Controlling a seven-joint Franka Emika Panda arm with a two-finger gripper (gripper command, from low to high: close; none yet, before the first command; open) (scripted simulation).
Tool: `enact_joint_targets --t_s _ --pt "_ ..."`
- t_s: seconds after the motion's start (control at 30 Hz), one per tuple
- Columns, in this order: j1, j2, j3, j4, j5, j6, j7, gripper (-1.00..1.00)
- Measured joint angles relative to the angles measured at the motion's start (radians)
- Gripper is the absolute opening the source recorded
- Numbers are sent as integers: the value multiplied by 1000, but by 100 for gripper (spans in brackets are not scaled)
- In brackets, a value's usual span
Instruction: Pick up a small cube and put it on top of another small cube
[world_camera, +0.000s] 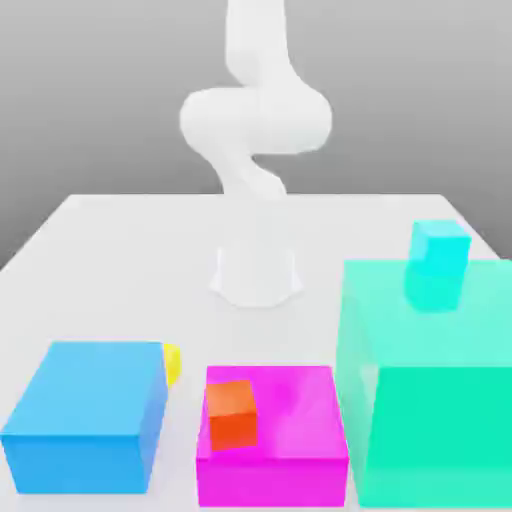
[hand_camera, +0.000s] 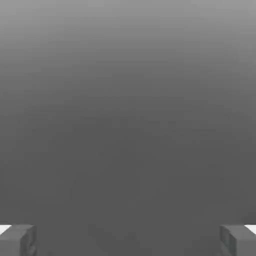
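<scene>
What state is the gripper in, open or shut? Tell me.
Open. In the hand view the gripper has its two fingertips standing far apart at opposite edges, with nothing between them.

Arm (world_camera: 255, 120): all plain white, smooth rounded links, fat bulbous joints, on a short round white base (world_camera: 256, 275). Gripper (hand_camera: 128, 240): two blocky grey fingers (hand_camera: 17, 240) with white edges.
</scene>
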Motion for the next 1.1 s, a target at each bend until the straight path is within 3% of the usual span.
enact_joint_targets --t_s 0.47,0.63,0.73,0.87,0.9,1.1 --pt "-203 403 -156 -482 -108 373 -39 0" --pt "-265 658 -235 -631 -106 582 -87 0" --pt "-282 778 -201 -625 -27 680 -140 0" --pt "-428 915 -45 -605 26 795 -181 0" --pt "-460 948 -16 -601 22 823 -180 -100" --pt "-474 965 -3 -599 23 836 -181 -100"
